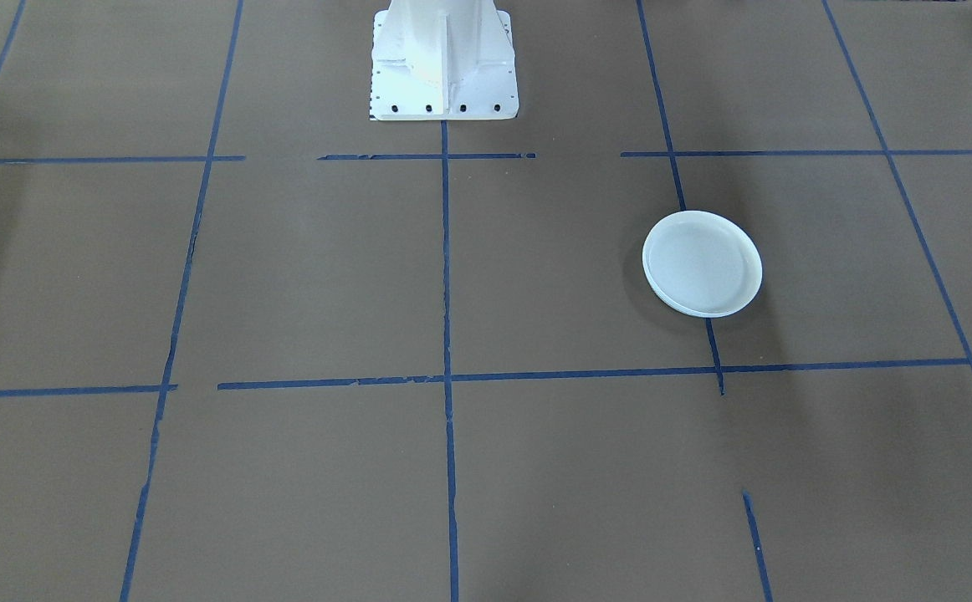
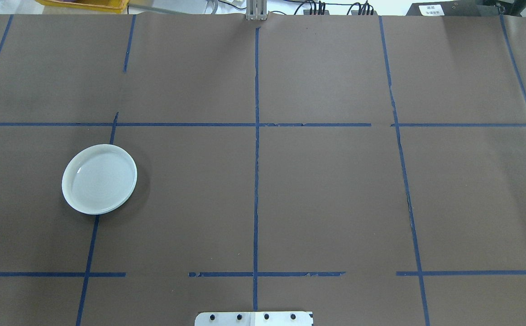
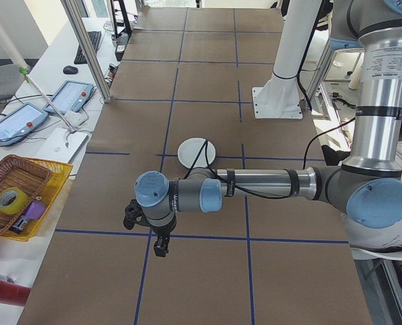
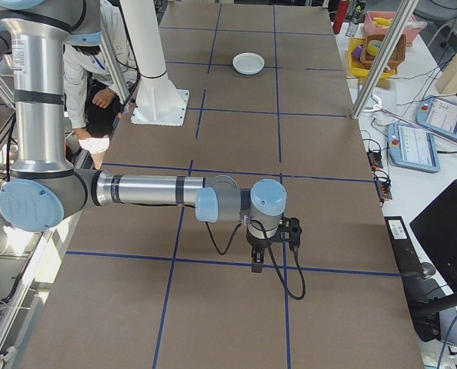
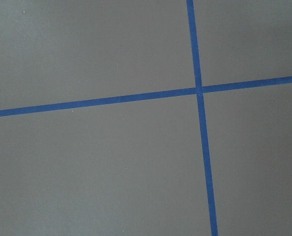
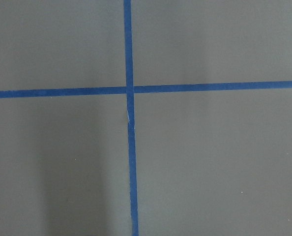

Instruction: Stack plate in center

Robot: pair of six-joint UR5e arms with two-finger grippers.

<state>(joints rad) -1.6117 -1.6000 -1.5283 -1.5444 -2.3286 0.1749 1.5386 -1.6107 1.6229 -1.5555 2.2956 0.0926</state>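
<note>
**Lone plate on the robot's left, both arms held clear of it**

A round, shallow, white plate with a low raised rim lay flat on the brown paper-covered table, on the robot's left half, straddling one of the blue tape lines of the grid. It appeared to be a single plate, though a second rim edge showed beneath it in the front-facing view, so a stack could not be ruled out.

The left gripper hung over a tape crossing near the table's end, well apart from the plate. The right gripper hung likewise at the opposite end. Both showed only in the side views, so whether their fingers were apart or together could not be told.
</note>
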